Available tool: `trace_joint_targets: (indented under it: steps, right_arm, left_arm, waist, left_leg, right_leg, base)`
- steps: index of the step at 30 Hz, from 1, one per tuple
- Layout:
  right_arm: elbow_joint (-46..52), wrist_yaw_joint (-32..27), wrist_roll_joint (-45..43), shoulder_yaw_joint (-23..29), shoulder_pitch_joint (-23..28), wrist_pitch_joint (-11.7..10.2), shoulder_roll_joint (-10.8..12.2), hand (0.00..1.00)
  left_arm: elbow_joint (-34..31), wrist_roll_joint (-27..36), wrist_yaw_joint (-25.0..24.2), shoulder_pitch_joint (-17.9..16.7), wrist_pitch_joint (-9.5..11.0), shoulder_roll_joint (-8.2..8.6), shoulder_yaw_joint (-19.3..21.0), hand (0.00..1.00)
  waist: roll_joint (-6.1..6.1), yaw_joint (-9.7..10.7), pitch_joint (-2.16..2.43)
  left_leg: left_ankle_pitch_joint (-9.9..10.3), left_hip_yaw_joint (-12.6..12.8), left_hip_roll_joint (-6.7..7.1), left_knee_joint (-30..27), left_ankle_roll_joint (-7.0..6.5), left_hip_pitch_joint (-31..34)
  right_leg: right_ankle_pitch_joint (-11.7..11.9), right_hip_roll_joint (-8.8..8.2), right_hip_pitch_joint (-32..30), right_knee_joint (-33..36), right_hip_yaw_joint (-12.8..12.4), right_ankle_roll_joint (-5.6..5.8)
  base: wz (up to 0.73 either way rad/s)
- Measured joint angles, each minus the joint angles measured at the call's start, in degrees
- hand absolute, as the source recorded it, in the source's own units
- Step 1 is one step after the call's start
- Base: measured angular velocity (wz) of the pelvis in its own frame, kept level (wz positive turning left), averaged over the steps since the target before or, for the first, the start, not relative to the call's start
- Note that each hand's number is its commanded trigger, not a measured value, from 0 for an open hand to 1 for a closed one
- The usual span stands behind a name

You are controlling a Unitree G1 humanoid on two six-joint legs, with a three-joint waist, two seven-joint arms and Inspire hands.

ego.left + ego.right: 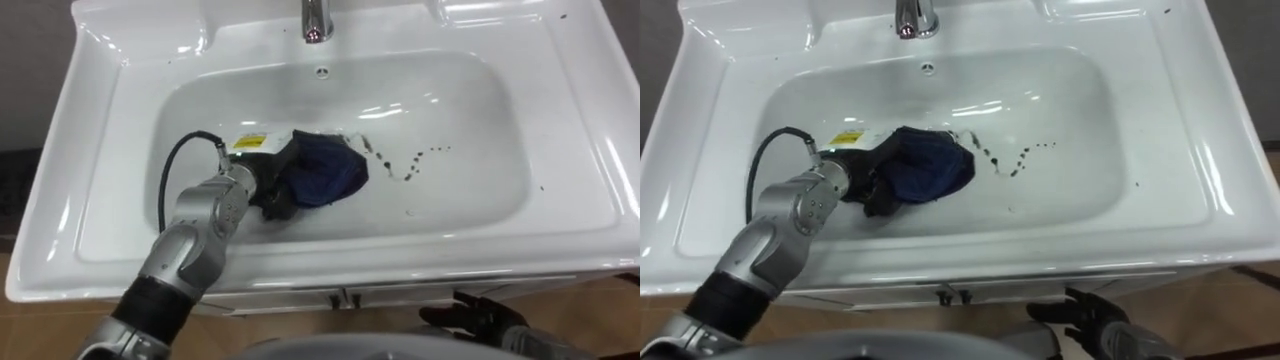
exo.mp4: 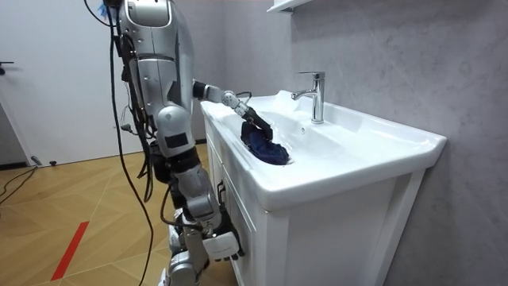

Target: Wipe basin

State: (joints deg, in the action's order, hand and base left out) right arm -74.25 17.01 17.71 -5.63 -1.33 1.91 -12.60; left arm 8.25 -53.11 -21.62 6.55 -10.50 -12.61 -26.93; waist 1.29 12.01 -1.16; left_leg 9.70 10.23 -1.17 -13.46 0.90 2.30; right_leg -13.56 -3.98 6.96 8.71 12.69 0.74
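**A:** Starting left of the faucet (image 1: 316, 20): why does the left hand (image 1: 250, 185) reach so deep into the basin (image 1: 480, 110)?

**B:** To get the cloth onto the bowl's floor. Its fingers are curled into the dark blue cloth (image 1: 325, 170), which lies bunched on the bottom, straight out from the faucet toward the robot. A wad like that gives the hand something to press and drag.

**A:** And to the right of the faucet?

**B:** A trail of dark spots (image 1: 410, 165) on the white bottom, beginning just beside the cloth's right edge. I judge the cloth sits there so that one sweep rightward can take them.

**A:** The other hand?

**B:** The right hand (image 1: 478, 312) hangs low, well to the right of the faucet and beneath the counter's (image 1: 590, 150) front edge. Its fingers are loose and hold nothing. It's out of the way, I'd say, because one hand is enough for wiping.
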Motion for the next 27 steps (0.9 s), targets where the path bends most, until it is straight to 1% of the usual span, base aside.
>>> trace_joint_targets:
  steps: [1,2,3,4,5,7,9,12,13,15,16,17,20,21,23,24,25,27]
  right_arm:
    - [-0.2,0.0,0.1,0.0,-0.3,0.0,0.2,0.00]
    - [-0.4,0.0,0.1,0.1,-0.4,-0.1,0.3,0.00]
    - [-1.1,0.0,0.1,0.1,-0.9,-0.1,0.5,0.00]
    - [-1.2,-0.1,0.0,0.1,-1.3,-0.2,0.7,0.00]
    - [-1.2,-0.1,0.0,0.1,-1.3,-0.2,0.8,0.00]
    - [-1.3,-0.2,0.0,0.2,-1.4,-0.1,0.9,0.00]
    - [-1.2,-0.5,0.0,0.3,-1.5,-0.1,0.9,0.00]
    - [-1.0,-0.8,0.0,0.4,-1.5,-0.2,1.1,0.00]
    - [-0.9,-0.8,0.0,0.8,-1.4,-0.2,1.1,0.00]
    - [-0.7,-0.7,0.1,1.4,-0.9,-0.2,1.2,0.00]
    - [-0.5,-0.7,0.7,1.4,-0.6,-0.1,1.2,0.00]
    - [-0.3,-0.7,1.1,1.4,-0.4,-0.1,1.2,0.00]
    - [0.4,-0.6,2.1,1.3,0.2,-0.1,0.9,0.00]
    - [0.6,-0.6,2.3,1.3,0.2,-0.1,0.8,0.00]
    - [0.6,-0.6,2.7,1.4,0.2,-0.2,0.5,0.00]
    - [0.6,-0.5,3.5,1.3,0.3,-0.3,0.3,0.00]
    - [0.5,-0.5,4.5,1.3,0.5,-0.5,0.4,0.00]
    - [0.6,-0.5,4.8,1.2,0.4,-0.6,0.5,0.00]
  left_arm:
    - [0.1,0.0,0.0,0.7,0.0,0.44,-1.4,1.00]
    - [0.1,0.1,0.0,1.0,0.1,0.58,-2.0,1.00]
    - [0.3,0.4,0.0,1.5,0.2,1.01,-2.8,1.00]
    - [0.8,1.3,0.0,2.0,0.7,1.67,-3.0,1.00]
    - [1.1,1.5,-0.1,2.3,0.9,1.99,-3.2,1.00]
    - [1.6,1.8,-0.3,3.2,1.3,3.16,-3.7,1.00]
    - [2.7,1.8,-0.6,3.9,1.4,3.69,-3.7,1.00]
    - [2.9,1.8,-1.3,4.6,1.4,3.95,-3.7,1.00]
    - [2.9,1.8,-1.5,4.7,1.4,4.14,-3.7,1.00]
    - [3.2,1.9,-1.6,4.9,1.4,4.63,-3.7,1.00]
    - [4.5,2.6,-1.5,5.5,1.4,5.23,-3.7,1.00]
    - [5.0,3.2,-1.5,5.8,1.4,5.33,-3.7,1.00]
    - [7.3,5.0,-1.4,7.7,1.3,5.62,-3.8,1.00]
    - [7.7,5.4,-1.1,8.0,1.3,5.61,-3.8,1.00]
    - [8.3,6.3,-0.6,8.2,1.4,5.85,-3.8,1.00]
    - [9.2,6.3,-0.2,8.6,1.4,6.37,-3.8,1.00]
    - [10.2,6.3,0.0,9.1,1.4,7.02,-3.8,1.00]
    - [10.9,6.3,0.8,9.6,1.4,7.63,-4.6,1.00]
  waist:
    - [-0.05,0.5,0.00]
    - [-0.08,0.8,-0.02]
    - [-0.11,1.5,-0.04]
    - [-0.10,2.1,-0.04]
    - [-0.10,2.2,-0.04]
    - [-0.12,2.8,-0.04]
    - [-0.12,3.0,-0.05]
    - [-0.02,3.5,0.01]
    - [0.17,3.7,0.12]
    - [0.16,4.0,0.11]
    - [0.51,4.0,0.30]
    - [0.61,4.1,0.33]
    - [0.95,4.4,0.22]
    - [1.44,4.9,0.28]
    - [1.92,5.2,0.08]
    - [2.27,5.3,-0.03]
    - [2.39,5.6,0.00]
    - [2.43,6.1,0.01]
  left_leg:
    - [0.0,0.0,0.00,0.1,0.00,0.0]
    - [0.0,0.0,0.00,0.1,0.00,0.0]
    - [0.0,0.0,0.00,0.2,0.00,0.0]
    - [0.0,0.0,0.00,0.5,0.01,-0.1]
    - [0.0,0.1,0.00,0.7,0.01,-0.1]
    - [0.0,0.6,-0.01,0.8,0.02,-0.2]
    - [0.0,1.2,-0.01,1.3,0.02,-0.9]
    - [0.0,2.1,0.00,1.9,0.01,-1.5]
    - [0.0,2.1,0.00,1.9,0.01,-1.5]
    - [0.0,2.1,0.05,1.9,-0.02,-1.7]
    - [0.0,2.1,0.07,1.9,-0.05,-1.8]
    - [0.1,2.1,0.07,1.9,-0.07,-1.9]
    - [0.1,2.4,0.08,1.9,-0.08,-2.0]
    - [0.0,2.6,0.06,1.9,-0.09,-2.1]
    - [0.0,3.0,0.06,2.0,-0.11,-2.3]
    - [0.0,3.0,0.06,2.1,-0.11,-2.7]
    - [0.0,3.0,0.04,2.1,-0.12,-3.0]
    - [0.0,3.0,-0.03,2.0,-0.14,-3.1]
  right_leg:
    - [0.0,0.00,0.0,0.1,0.0,0.04]
    - [0.1,-0.01,0.0,0.1,-0.1,0.04]
    - [0.1,0.00,0.0,0.2,-0.1,0.03]
    - [0.1,0.01,0.0,0.2,-0.1,0.01]
    - [0.1,0.01,0.0,0.2,-0.2,0.01]
    - [0.1,-0.03,-0.2,0.2,-0.6,0.01]
    - [0.2,-0.09,-0.1,0.2,-1.2,0.06]
    - [0.3,-0.18,-0.1,0.2,-1.8,0.25]
    - [0.4,-0.19,-0.1,0.2,-1.9,0.37]
    - [0.5,-0.21,-0.1,0.2,-2.2,0.41]
    - [0.5,-0.20,0.0,0.2,-2.4,0.46]
    - [0.5,-0.20,0.0,0.2,-2.4,0.47]
    - [0.5,-0.20,0.0,0.2,-3.3,0.47]
    - [0.5,-0.20,0.0,0.2,-3.5,0.47]
    - [0.5,-0.24,0.1,0.4,-4.1,0.47]
    - [0.5,-0.26,0.0,0.5,-4.3,0.47]
    - [0.5,-0.25,0.2,0.7,-4.3,0.47]
    - [0.5,-0.22,0.2,0.9,-4.3,0.47]
  base:
    - [0.00]
    - [0.00]
    - [0.00]
    - [0.00]
    - [-0.03]
    - [-0.06]
    - [-0.15]
    - [-0.14]
    - [-0.09]
    - [0.00]
    - [0.00]
    - [0.00]
    - [-0.07]
    - [-0.11]
    - [-0.14]
    - [-0.08]
    - [-0.04]
    - [0.00]
